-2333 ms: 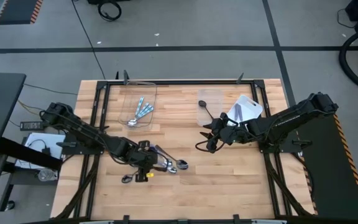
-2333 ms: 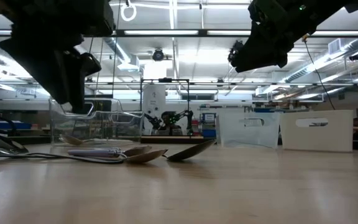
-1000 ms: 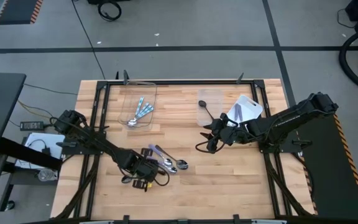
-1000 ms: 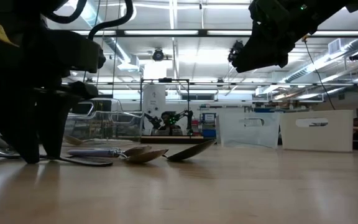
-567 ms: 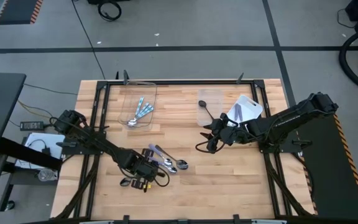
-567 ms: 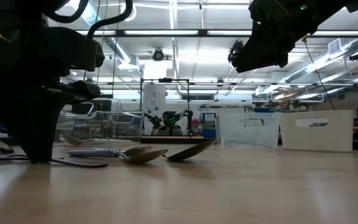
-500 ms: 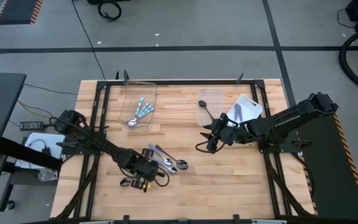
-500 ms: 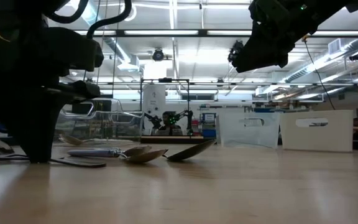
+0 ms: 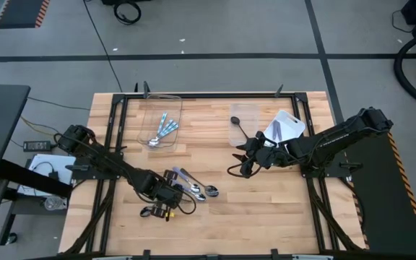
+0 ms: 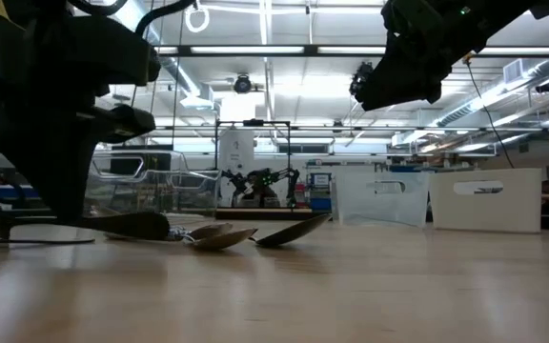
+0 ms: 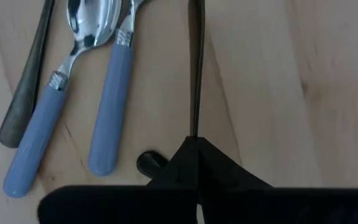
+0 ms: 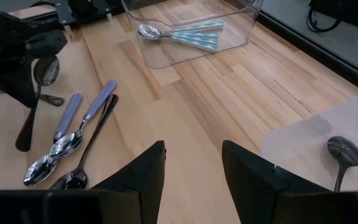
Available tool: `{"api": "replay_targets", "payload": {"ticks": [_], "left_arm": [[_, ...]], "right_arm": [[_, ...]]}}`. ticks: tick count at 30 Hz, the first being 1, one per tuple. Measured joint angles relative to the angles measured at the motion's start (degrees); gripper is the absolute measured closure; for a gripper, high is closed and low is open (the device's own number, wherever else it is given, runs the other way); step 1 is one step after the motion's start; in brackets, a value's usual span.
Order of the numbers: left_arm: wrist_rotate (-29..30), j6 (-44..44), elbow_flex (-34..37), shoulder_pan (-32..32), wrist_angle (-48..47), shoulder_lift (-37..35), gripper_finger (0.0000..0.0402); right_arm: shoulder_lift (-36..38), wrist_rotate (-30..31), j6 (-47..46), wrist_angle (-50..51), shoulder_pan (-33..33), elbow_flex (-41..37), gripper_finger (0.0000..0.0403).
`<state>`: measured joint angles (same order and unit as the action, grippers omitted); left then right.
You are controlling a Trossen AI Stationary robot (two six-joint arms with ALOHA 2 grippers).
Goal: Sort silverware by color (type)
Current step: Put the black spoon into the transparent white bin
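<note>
Fingers of the left gripper point(image 9: 166, 203) pinch shut on a dark spoon point(image 12: 35, 106), lifted off the wooden counter point(image 9: 266, 202) just beside the loose pile of spoons point(image 9: 197, 189). Two in that pile have smooth light-blue handles point(image 11: 110, 106) and shiny bowls. Well apart from the pile, the right gripper point(image 9: 243, 165) hovers with fingers point(image 12: 145, 174) partly open, empty. Another dark spoon point(image 12: 340, 155) lies blurred behind clear plastic.

I can't read any text, label, brand, number or sign in these views, neither on the wooden table, the spoons, the clear containers, nor on the arms or in the room behind.
</note>
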<state>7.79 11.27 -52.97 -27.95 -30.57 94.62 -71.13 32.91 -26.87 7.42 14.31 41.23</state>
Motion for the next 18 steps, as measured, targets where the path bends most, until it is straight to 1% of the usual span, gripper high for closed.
{"api": "replay_targets", "payload": {"ticks": [11, 18], "left_arm": [[0.6, 0.15, -0.16, 0.47, -1.24, -0.45, 0.04], [2.67, -1.44, -3.0, 0.47, -2.03, -0.47, 0.0401]], "right_arm": [[0.0, 0.0, -0.07, -0.11, 0.0, 0.0, 0.0234], [0.0, -0.47, -0.15, -0.11, 0.0, 0.0, 0.0234]]}}
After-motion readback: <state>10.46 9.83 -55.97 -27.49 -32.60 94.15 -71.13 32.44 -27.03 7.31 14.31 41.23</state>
